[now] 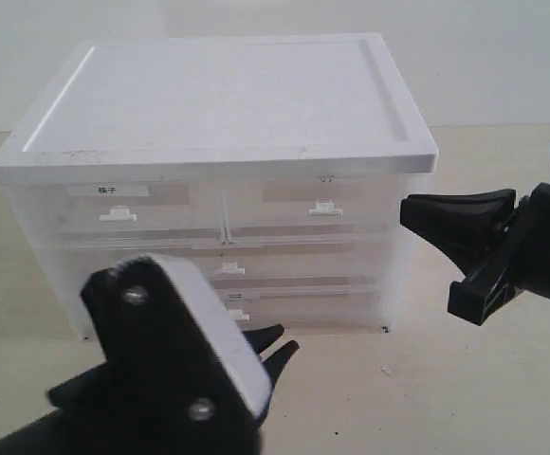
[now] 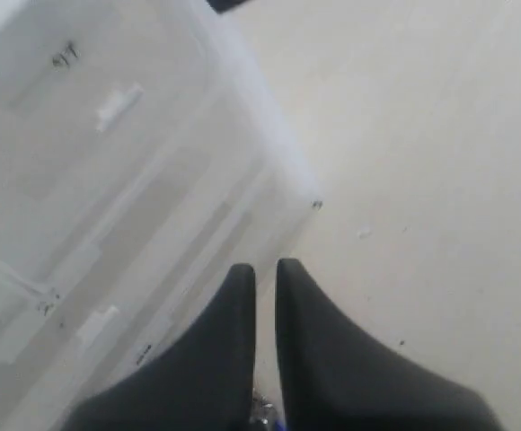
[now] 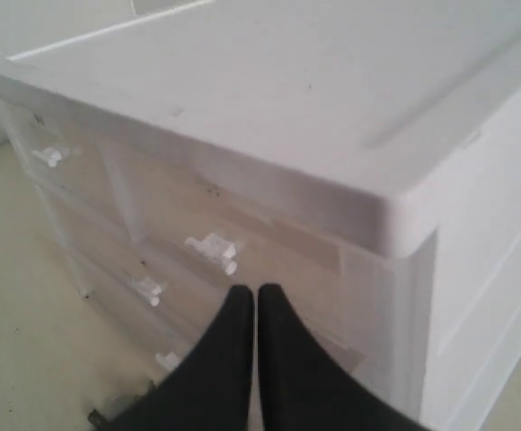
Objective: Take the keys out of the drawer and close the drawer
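The left gripper, lower left of the frame, is closed with nothing visible between its tips. A silvery-blue speck farther back between its fingers may be the keys, but it is too small to tell. The drawer, mid-frame, sits flush in the cabinet. The right gripper, at the right, is closed and empty.

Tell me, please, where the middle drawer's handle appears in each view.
Exterior view: middle drawer's handle, centred under the top drawers' divider.
Left wrist view: faint, beside that divider.
Right wrist view, one tier under top right drawer's handle.
Shared landmark: top right drawer's handle.
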